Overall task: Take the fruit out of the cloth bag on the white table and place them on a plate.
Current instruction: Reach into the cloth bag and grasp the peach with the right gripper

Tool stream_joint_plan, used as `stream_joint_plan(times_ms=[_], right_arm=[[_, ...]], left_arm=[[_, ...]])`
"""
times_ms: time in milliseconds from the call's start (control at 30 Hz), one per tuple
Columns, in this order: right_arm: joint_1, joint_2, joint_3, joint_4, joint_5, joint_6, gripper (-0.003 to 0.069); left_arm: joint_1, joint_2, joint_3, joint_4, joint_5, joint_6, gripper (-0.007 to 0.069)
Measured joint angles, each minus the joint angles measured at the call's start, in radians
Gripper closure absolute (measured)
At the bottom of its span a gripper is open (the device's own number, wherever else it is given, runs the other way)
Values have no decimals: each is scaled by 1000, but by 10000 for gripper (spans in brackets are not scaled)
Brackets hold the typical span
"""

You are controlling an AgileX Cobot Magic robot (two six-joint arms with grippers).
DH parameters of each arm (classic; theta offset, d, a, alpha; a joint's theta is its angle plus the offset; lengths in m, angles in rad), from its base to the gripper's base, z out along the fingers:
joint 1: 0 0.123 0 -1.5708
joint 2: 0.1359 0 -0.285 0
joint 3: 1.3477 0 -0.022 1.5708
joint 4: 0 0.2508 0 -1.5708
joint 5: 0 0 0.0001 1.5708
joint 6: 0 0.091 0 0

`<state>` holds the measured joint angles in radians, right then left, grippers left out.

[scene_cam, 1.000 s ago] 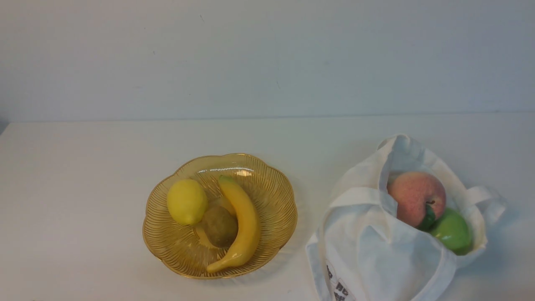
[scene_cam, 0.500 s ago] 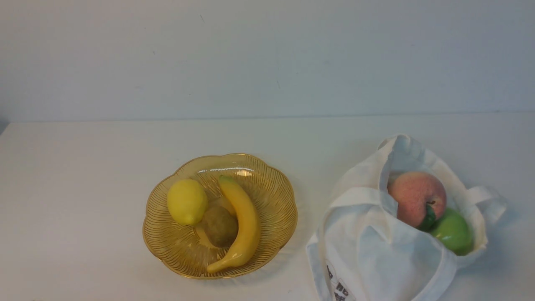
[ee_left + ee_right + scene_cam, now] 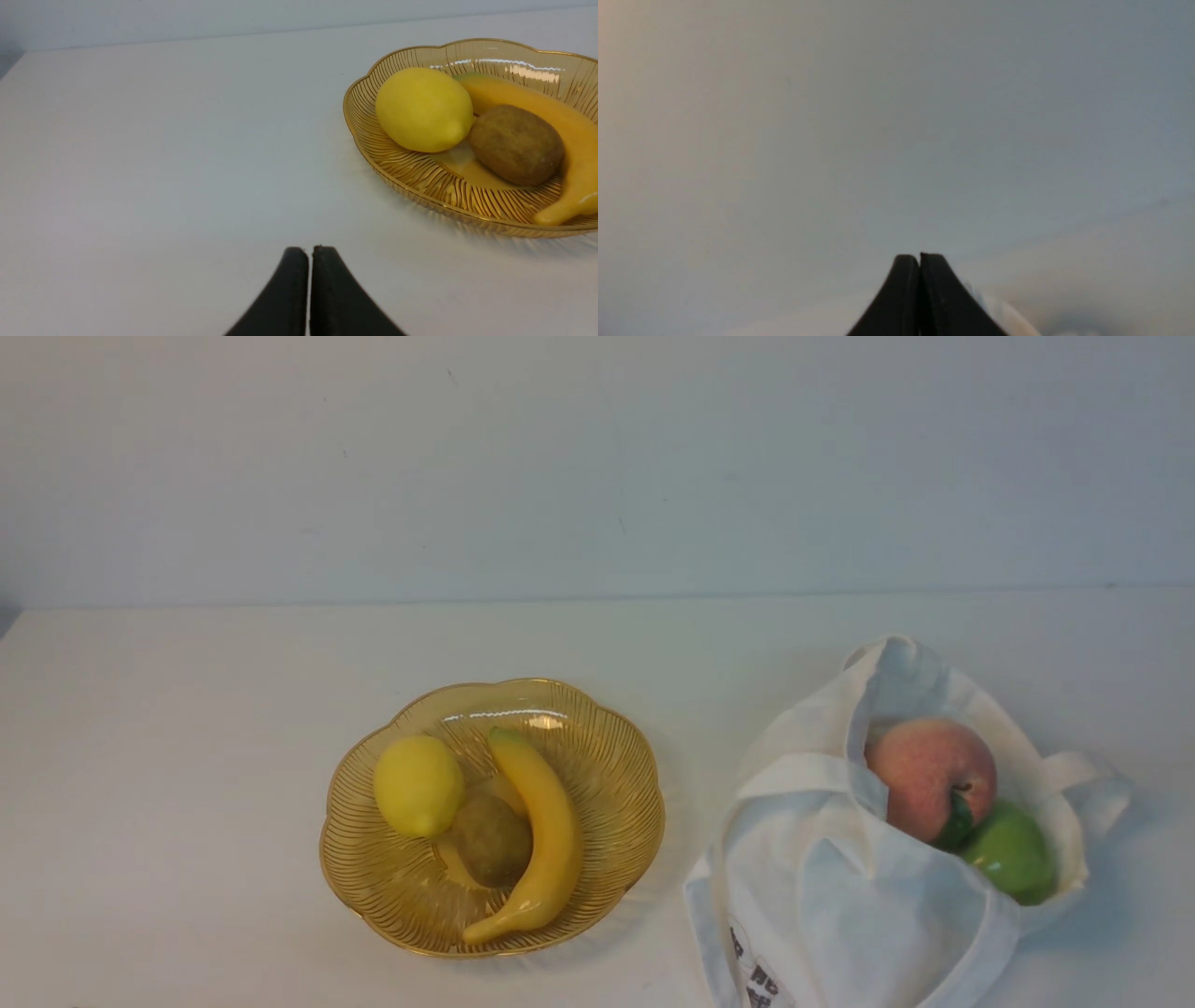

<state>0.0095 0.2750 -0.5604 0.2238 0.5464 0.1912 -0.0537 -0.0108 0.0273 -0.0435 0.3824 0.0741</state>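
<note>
On the white table (image 3: pixel 187 709) at the right lies the white cloth bag (image 3: pixel 840 887), its mouth open upward. Inside it show a pink-red peach (image 3: pixel 924 775) and, just right of it and lower, a green apple (image 3: pixel 1013 854). The amber plate (image 3: pixel 597 756) stands left of the bag. Neither arm shows in the front view. My left gripper (image 3: pixel 310 249) is shut and empty over bare table, short of the plate (image 3: pixel 420 182). My right gripper (image 3: pixel 920 256) is shut with nothing in it; a blurred white fold of the bag (image 3: pixel 1008 317) shows beside it.
The plate holds a yellow lemon (image 3: pixel 417 786), a brown kiwi (image 3: pixel 490 840) and a banana (image 3: pixel 546 840). Dark printed characters (image 3: pixel 761 985) mark the bag's near side. A strap handle (image 3: pixel 1088 784) sticks out at the bag's right. A pale wall (image 3: pixel 597 467) rises behind the table.
The strap handle at the bag's right has not shifted. The fruit and plate have not moved.
</note>
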Motion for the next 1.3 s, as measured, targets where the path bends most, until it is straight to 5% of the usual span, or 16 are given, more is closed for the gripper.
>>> stream_joint_plan(times_ms=[167, 433, 700, 800, 833, 1000, 1300], right_arm=[[7, 346, -239, -14, 360, -166, 673], [36, 693, -364, 65, 400, -264, 628], [160, 893, -379, 58, 208, -348, 405], [198, 976, -379, 50, 134, -354, 232], [198, 976, -379, 50, 134, -354, 232], [209, 1135, -380, 51, 92, -355, 6], [209, 1248, -381, 126, 60, -356, -32]], left_arm=[[0, 0, 0, 0, 0, 0, 632], [0, 0, 0, 0, 0, 0, 632], [0, 0, 0, 0, 0, 0, 632], [0, 0, 0, 0, 0, 0, 632], [0, 0, 0, 0, 0, 0, 632], [0, 0, 0, 0, 0, 0, 632], [0, 0, 0, 0, 0, 0, 632]])
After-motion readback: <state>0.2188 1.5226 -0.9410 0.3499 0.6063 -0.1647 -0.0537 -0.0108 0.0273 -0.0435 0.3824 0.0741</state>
